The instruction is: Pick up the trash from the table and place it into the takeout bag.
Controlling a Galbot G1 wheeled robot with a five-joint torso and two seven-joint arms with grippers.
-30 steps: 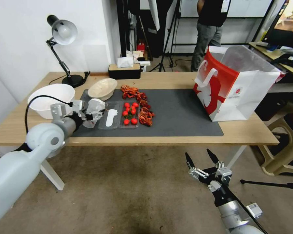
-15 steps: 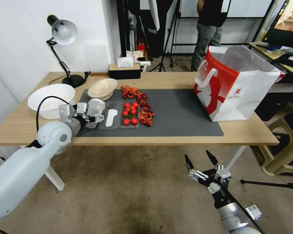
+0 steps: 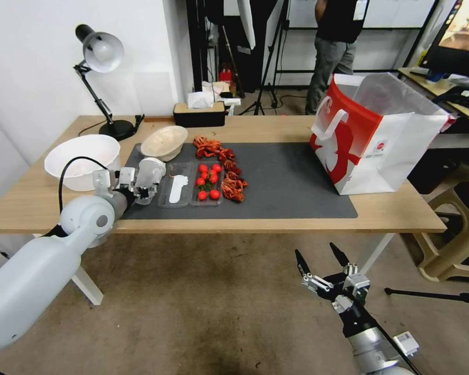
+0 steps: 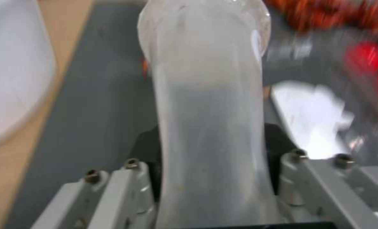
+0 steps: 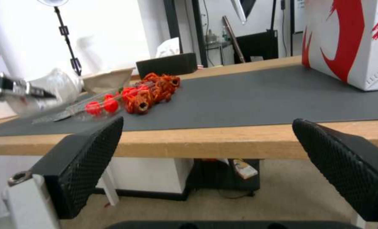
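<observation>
My left gripper (image 3: 146, 183) is shut on a clear plastic cup (image 3: 151, 171) lying on its side at the left end of the dark grey mat (image 3: 292, 182). In the left wrist view the cup (image 4: 210, 95) is squeezed between the jaws of the left gripper (image 4: 212, 149). A beige bowl (image 3: 164, 141) sits just behind it. The white and red takeout bag (image 3: 370, 135) stands open at the table's (image 3: 276, 125) right end. Low in front of the table, my right gripper (image 3: 322, 264) hangs open; from its wrist view, the right gripper (image 5: 206, 133) faces the table's front edge.
A large white bowl (image 3: 82, 159) sits left of the mat. A clear tray with red tomatoes (image 3: 207, 182), a clear lid with a white spoon (image 3: 177, 188) and orange shells (image 3: 225, 165) lie mid-mat. A desk lamp (image 3: 101, 78) and a black tissue box (image 3: 199, 114) stand at the back.
My left arm pushed forward and a little right, and the cup in the gripper shifted slightly. The right gripper sank a little lower.
</observation>
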